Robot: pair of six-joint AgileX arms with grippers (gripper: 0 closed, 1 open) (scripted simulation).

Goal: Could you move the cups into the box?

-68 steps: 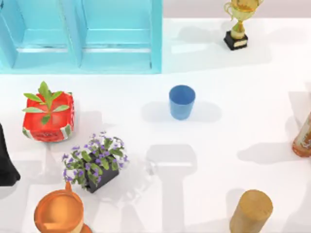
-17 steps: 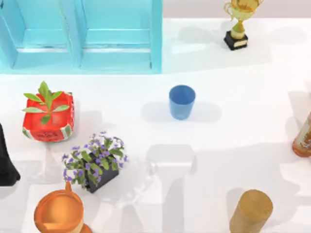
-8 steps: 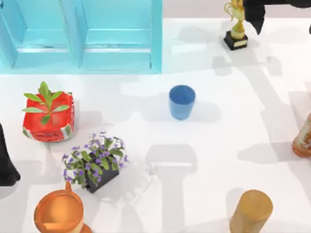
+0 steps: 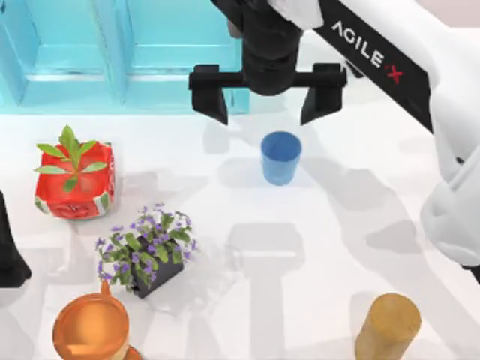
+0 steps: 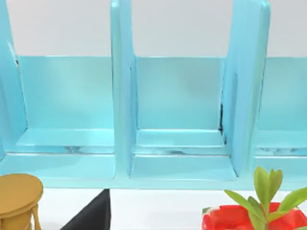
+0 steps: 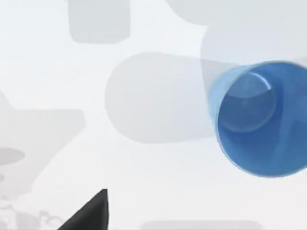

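Note:
A plain blue cup [image 4: 281,157] stands upright near the middle of the table, in front of the right end of the large turquoise box [image 4: 112,75]. My right gripper [image 4: 266,103] hovers just behind and above the cup, open wide, its two black fingers spread to either side of the cup. The right wrist view looks down into the cup [image 6: 259,117], with one black fingertip [image 6: 91,213] at the frame's edge. My left arm [image 4: 9,247] is parked at the table's left edge. The left wrist view faces the box's [image 5: 177,110] compartments.
A red watermelon-patterned planter [image 4: 75,180] sits at the left, and a dark pot of purple flowers [image 4: 146,251] stands in front of it. An orange jug [image 4: 90,326] is at the front left and a tan wooden cylinder [image 4: 388,326] at the front right.
My right arm has swept in from the top right to above the blue cup, covering the trophy. The cup and the left arm have not moved.

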